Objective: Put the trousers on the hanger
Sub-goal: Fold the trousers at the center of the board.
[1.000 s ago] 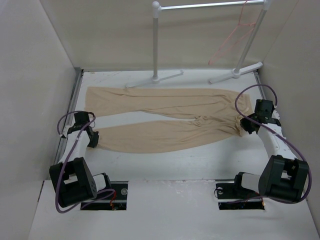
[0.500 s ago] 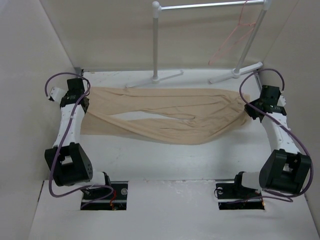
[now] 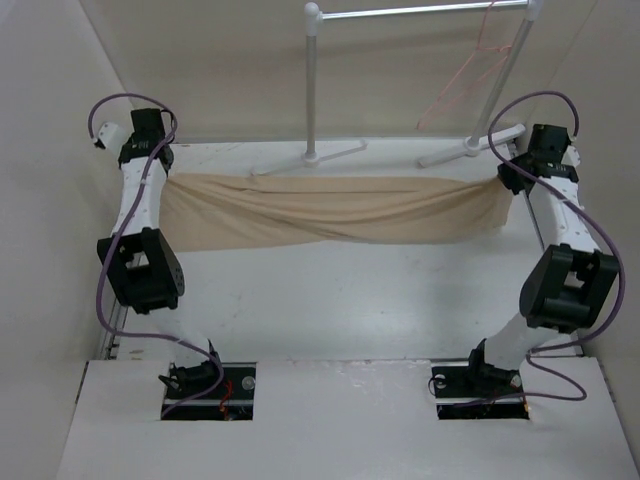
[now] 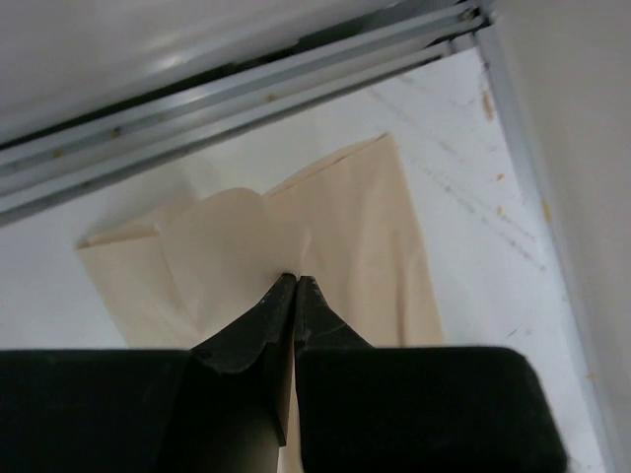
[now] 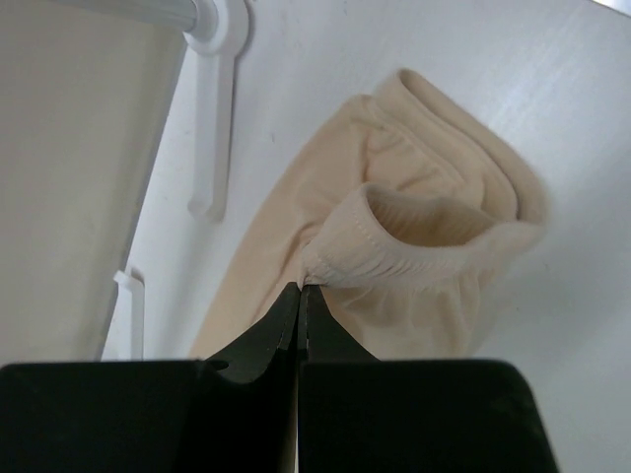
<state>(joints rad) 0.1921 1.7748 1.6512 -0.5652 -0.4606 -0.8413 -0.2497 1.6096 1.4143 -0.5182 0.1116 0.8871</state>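
The front side of the beige trousers [image 3: 330, 210] hangs stretched between both raised arms, sagging in folds above the back leg, which lies on the table. My left gripper [image 3: 165, 172] is shut on the front leg's end [image 4: 296, 236] at the left. At the right, my right gripper [image 3: 503, 180] is shut on the ribbed waistband [image 5: 424, 251]. In both wrist views the black jaws meet with cloth pinched at their tips. The thin pinkish-red wire hanger [image 3: 465, 75] hangs from the right end of the rack's rail, behind and above the right gripper.
A white tube garment rack [image 3: 312, 90] stands at the back, its feet [image 3: 305, 160] on the table just behind the trousers. A rack foot [image 5: 212, 118] shows in the right wrist view. A metal rail [image 4: 246, 89] edges the table at the left. Walls close in on both sides.
Both arms have risen and moved back, lifting the front side of the trousers off the table. The front leg has been drawn back over the back leg, which still lies on the table.
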